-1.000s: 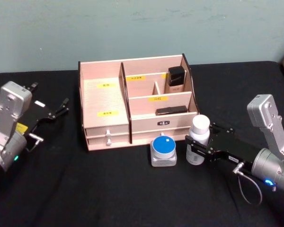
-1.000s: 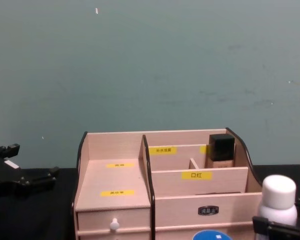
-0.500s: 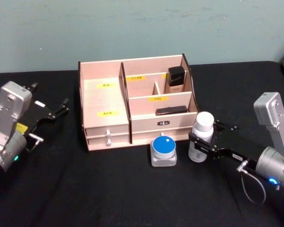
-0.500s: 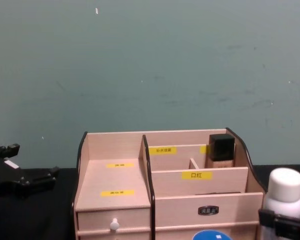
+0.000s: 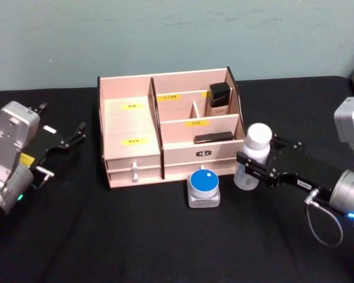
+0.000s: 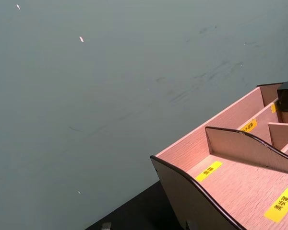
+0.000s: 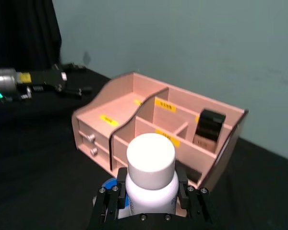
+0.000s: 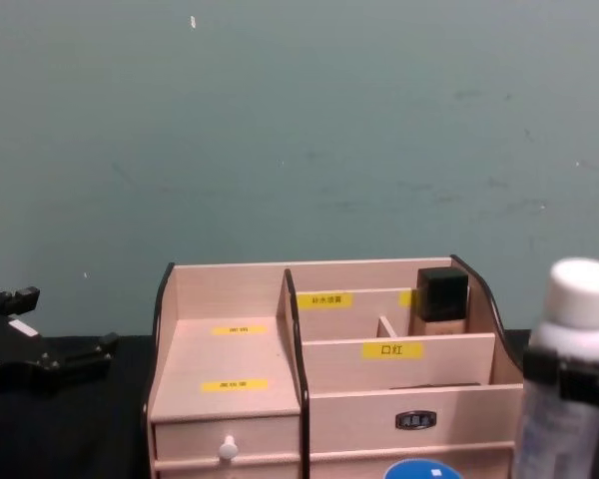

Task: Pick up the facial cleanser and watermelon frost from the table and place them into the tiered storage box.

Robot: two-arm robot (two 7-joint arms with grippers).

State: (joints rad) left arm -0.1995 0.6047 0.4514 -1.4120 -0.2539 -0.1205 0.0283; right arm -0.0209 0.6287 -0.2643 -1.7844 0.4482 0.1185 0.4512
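Observation:
The facial cleanser [image 5: 252,154], a tall white bottle with a rounded white cap, hangs upright just right of the tiered storage box [image 5: 130,124], with my right gripper [image 5: 254,168] shut around its body. The right wrist view looks down on the cap [image 7: 150,153] between the black fingers [image 7: 192,201]. In the chest view the bottle [image 8: 571,329] stands higher than the box's front wall [image 8: 409,394]. The watermelon frost [image 5: 203,186], a squat jar with a blue lid, sits on the table before the box's drawers. My left gripper [image 5: 72,137] rests open, left of the box.
A black-capped beige bottle [image 5: 219,98] stands in the box's back right compartment. A flat dark item [image 5: 213,138] lies in the front right one. Black cloth covers the table [image 5: 135,236], and a teal wall rises behind.
My right gripper has lifted the facial cleanser up off the table and carried it slightly rightward. The left arm, the jar and the box have not moved.

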